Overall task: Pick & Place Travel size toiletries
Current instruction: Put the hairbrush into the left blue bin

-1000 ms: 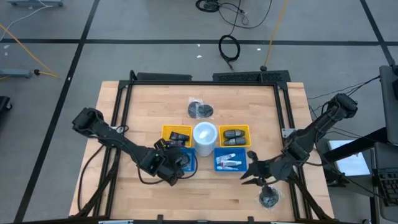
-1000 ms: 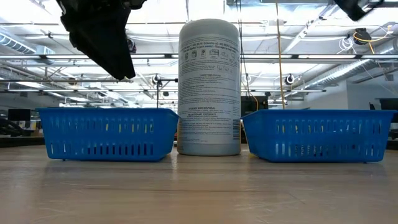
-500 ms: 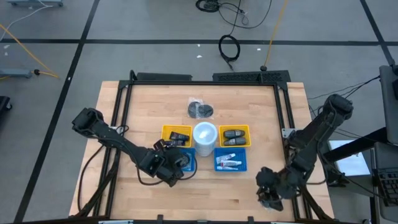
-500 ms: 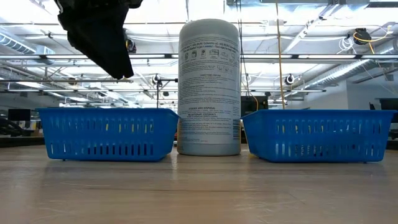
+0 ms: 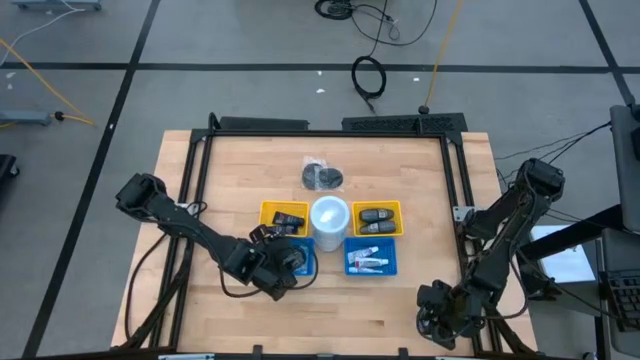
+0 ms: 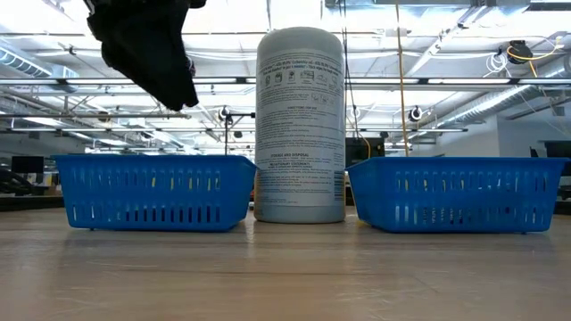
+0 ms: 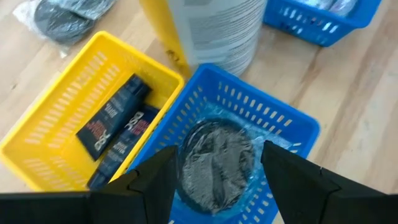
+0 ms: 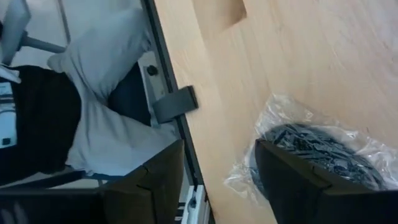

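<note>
The travel size toiletries (image 5: 367,262), small white tubes, lie in the right blue basket (image 5: 391,268) near the table's middle. My left gripper (image 5: 283,263) hovers open over the left blue basket (image 7: 292,130). A clear bag of grey bits (image 7: 216,157) lies in that basket, below the gap between the fingers. My right gripper (image 5: 437,316) is open at the table's near right corner. It is tipped down over a second clear bag of grey bits (image 8: 323,154), which lies flat on the wood by the table's right edge.
A tall white canister (image 5: 328,217) stands between the baskets. The left yellow basket (image 7: 56,118) holds small dark printed boxes, and the right yellow basket (image 5: 376,218) holds two dark bottles. A third bag (image 5: 322,176) lies farther back. The table's metal frame (image 8: 174,102) runs beside my right gripper.
My right gripper has swung from beside the right blue basket toward the table's near right corner, sinking and rolling its wrist. It now hides the bag there in the high view. My left gripper has stayed over the left blue basket.
</note>
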Tool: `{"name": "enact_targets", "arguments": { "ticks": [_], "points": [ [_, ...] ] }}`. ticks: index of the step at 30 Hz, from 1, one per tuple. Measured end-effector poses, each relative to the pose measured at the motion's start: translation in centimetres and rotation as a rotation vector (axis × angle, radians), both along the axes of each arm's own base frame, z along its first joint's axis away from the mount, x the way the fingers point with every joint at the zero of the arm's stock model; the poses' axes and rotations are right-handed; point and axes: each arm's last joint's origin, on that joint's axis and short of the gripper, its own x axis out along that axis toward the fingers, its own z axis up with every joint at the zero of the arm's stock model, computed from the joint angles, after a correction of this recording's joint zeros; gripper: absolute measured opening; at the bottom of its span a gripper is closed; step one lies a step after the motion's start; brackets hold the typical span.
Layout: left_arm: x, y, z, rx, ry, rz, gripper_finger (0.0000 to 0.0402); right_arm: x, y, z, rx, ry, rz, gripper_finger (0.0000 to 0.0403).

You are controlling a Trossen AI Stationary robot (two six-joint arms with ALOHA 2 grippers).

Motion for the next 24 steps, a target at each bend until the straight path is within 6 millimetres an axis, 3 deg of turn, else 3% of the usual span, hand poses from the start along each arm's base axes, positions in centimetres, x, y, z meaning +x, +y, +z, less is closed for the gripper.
{"name": "enact_targets", "arguments": {
  "ticks": [12,24],
  "points": [
    [0.2,-0.1,0.1,0.001,-0.014,-0.025,0.0232,0.0,0.0,-2.4,-0.1,0.023,0.044,0.0174],
    [0.2,-0.1,0.1,0.004,-0.013,-0.029,0.0232,1.3,0.1,-4.9,-0.163,0.06,0.067,0.017]
  ]
}}
